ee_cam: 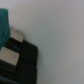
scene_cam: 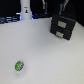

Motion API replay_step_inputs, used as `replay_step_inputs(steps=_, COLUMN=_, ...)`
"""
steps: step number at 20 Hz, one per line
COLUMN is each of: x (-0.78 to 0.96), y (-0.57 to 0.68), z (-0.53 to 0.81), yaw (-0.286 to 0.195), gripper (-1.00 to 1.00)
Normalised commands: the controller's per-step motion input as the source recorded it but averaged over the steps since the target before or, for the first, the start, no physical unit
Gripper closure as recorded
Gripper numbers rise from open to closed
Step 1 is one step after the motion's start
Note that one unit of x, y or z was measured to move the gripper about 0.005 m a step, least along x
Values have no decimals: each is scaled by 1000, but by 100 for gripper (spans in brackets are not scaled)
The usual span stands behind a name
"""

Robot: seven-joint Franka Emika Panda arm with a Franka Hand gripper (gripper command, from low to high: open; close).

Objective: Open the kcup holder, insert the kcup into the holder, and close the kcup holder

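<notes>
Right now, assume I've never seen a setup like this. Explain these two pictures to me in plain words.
The machine is a single robot arm working at a white table. One picture comes from a camera standing off the arm and takes in the whole scene. The other comes from a camera on the arm's wrist, so it sees things close up. On the table sits a black boxy kcup holder, which also fills a corner of the wrist view. Well apart from it lies a small green kcup, alone and untouched, so it is not held. A white upright object stands at the back. A teal finger shows at the left edge of the wrist view.
</notes>
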Motion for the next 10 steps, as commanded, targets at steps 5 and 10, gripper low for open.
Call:
replay_step_inputs(steps=5, x=-357, y=680, z=-133, yaw=-160, gripper=-100)
replay_step_inputs(steps=10, x=-354, y=704, z=-164, yaw=-139, gripper=-100)
